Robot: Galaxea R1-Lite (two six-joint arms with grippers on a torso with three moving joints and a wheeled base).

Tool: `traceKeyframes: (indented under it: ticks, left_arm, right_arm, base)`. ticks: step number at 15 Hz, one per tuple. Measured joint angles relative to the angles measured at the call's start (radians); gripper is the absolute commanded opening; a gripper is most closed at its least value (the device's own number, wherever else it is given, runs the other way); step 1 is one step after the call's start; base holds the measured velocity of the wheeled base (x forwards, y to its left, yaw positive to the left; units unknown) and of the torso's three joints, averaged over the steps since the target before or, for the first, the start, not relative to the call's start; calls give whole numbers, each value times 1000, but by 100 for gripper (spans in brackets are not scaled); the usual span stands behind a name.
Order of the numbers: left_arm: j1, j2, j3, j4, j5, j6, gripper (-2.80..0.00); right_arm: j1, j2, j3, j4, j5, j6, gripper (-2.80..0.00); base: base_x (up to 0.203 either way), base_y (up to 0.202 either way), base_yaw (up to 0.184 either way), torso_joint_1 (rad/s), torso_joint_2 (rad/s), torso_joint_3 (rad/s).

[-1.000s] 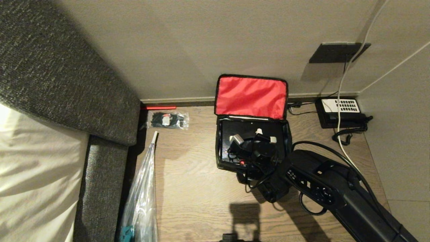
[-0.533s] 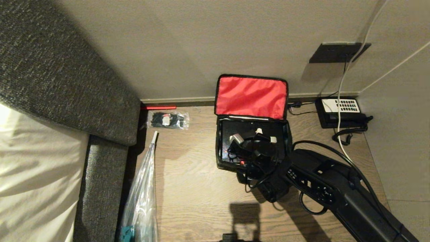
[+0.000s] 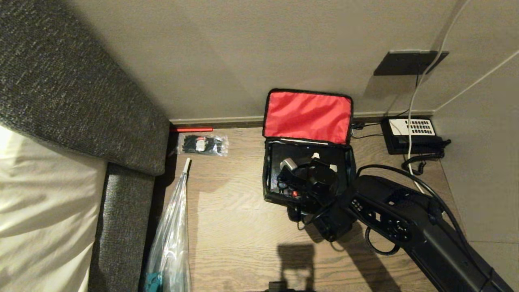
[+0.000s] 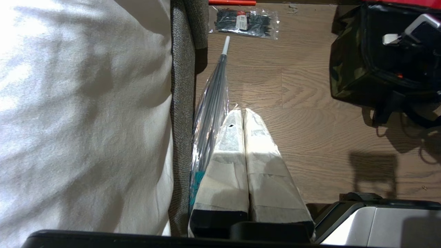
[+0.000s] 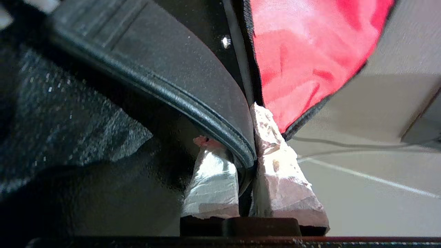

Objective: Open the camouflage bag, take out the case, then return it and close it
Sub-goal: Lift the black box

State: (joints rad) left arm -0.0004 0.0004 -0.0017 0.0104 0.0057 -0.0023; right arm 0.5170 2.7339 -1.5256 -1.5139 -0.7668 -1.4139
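The camouflage bag (image 3: 266,178) stands open on the wooden surface by the wall, its red-lined lid (image 3: 308,115) propped up behind it. The black case (image 3: 290,153) lies inside the bag. My right gripper (image 3: 322,161) reaches into the bag from the front right. In the right wrist view it (image 5: 249,137) is shut on the case's rounded rim (image 5: 179,65), with the red lining (image 5: 303,51) just beyond one finger. My left gripper (image 4: 243,112) is parked low at the left, shut and empty, with the bag (image 4: 348,69) off to its far side.
A black telephone (image 3: 409,136) with a white keypad sits right of the bag in the corner, a white cable (image 3: 409,105) running over it. A packet of black ties (image 3: 202,144) and a folded clear umbrella lie left. Grey upholstery (image 3: 81,101) bounds the left side.
The bag and its red lid have shifted slightly to the right along with my right gripper, which stays shut on the case's rim. The left arm has not moved.
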Motion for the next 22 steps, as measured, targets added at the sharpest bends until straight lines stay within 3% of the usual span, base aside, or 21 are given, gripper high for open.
traceKeyframes:
  ticks: [9, 17, 22]
  left_arm:
    - [0, 0, 0, 0, 0, 0, -280]
    - [0, 0, 0, 0, 0, 0, -280]
    - [0, 0, 0, 0, 0, 0, -280]
  right_arm:
    - [27, -154, 144, -6, 2, 4, -280]
    - [98, -266, 212, -8, 0, -7, -280]
    - [131, -325, 240, -9, -55, -15, -280]
  base:
    - [0, 0, 0, 0, 0, 0]
    - [0, 0, 0, 0, 0, 0]
    - [0, 0, 0, 0, 0, 0]
